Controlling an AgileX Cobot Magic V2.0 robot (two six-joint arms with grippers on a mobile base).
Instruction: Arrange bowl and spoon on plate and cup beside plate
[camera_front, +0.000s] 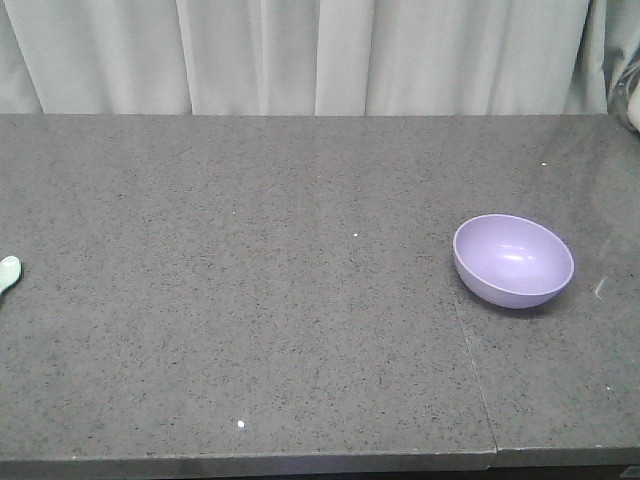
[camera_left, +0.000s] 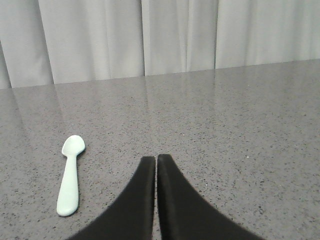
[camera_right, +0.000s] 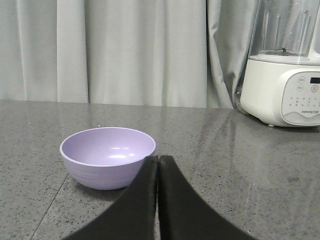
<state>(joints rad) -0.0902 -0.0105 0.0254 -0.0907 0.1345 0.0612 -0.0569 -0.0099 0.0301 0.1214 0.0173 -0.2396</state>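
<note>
Nothing is arranged yet: the bowl (camera_front: 513, 260) sits right on the bench (camera_front: 250, 300), the spoon (camera_front: 8, 272) far left. Plate and cup are out of view. The left hand (camera_left: 157, 160) and right hand (camera_right: 158, 160) each have their jaws together, empty.

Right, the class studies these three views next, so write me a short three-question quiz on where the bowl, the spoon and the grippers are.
1. True or false: the spoon lies inside the bowl.
2. Pick one. The left gripper is: A) wide open; B) shut, holding nothing; C) shut on the spoon.
3. Short answer: which two things of the task appear in no view?

Key
1. False. The spoon lies on the countertop at its left edge, well apart from the bowl.
2. B.
3. The plate and the cup.
</note>
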